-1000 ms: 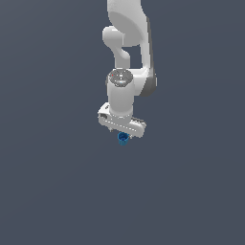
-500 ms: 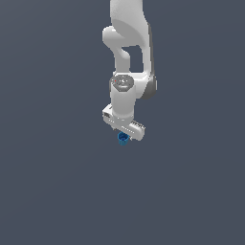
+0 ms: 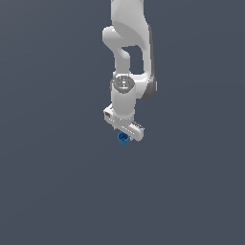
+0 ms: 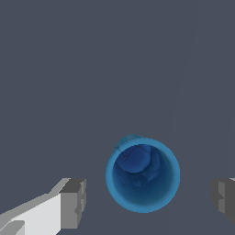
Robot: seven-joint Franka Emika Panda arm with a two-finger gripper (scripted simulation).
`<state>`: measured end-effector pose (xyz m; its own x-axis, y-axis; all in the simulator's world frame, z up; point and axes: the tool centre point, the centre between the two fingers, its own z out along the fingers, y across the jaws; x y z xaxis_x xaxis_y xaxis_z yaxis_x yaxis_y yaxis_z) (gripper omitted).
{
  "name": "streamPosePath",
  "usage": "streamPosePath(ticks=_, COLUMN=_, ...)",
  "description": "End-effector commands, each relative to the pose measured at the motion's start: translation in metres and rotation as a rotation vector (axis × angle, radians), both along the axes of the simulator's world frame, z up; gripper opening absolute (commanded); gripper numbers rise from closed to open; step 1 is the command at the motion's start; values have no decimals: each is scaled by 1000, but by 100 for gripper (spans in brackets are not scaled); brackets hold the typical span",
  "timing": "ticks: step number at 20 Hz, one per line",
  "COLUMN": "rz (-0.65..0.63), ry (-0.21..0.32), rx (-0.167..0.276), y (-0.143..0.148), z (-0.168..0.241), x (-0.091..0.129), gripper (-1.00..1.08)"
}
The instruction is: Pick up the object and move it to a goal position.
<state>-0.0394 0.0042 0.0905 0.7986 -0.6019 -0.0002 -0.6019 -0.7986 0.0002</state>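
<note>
Item: blue cup [image 4: 142, 175], hollow facing the wrist camera, sitting between my gripper's [image 4: 147, 202] spread fingers [image 4: 73, 202], untouched; I'm seeing fingers at eight and four o'clock

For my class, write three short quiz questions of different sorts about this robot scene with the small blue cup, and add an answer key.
1. True or false: in the wrist view, the white gripper has both fingers pressed against the small bright blue cup-shaped object.
2. Multiple choice: in the exterior view, the blue cup lies A) directly under the gripper, B) far off at the exterior view's left, C) on top of the arm.
3. Fill in: seen from the wrist, the cup's hollow looks ____ than its rim.

Key: 1 false, a gap shows on each side of the cup; 2 A; 3 darker.
</note>
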Motion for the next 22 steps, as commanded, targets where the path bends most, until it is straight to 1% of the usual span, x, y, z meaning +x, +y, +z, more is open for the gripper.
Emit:
streamPosePath(ticks=1, rz=0, ry=0, rx=0, y=0, z=-1, x=0, gripper=100)
streamPosePath(ticks=5, rz=-1, ry=0, rx=0, y=0, z=-12, x=0, gripper=100)
streamPosePath(ticks=12, rz=-4, ry=0, rx=0, y=0, z=-44, x=-1, gripper=100)
streamPosePath(ticks=17, rz=-5, ry=0, rx=0, y=0, z=-50, x=-1, gripper=100)
streamPosePath(ticks=18, rz=-5, ry=0, rx=0, y=0, z=-50, x=-1, gripper=-100)
streamPosePath(ticks=22, rz=-5, ry=0, rx=0, y=0, z=-50, x=-1, gripper=-100)
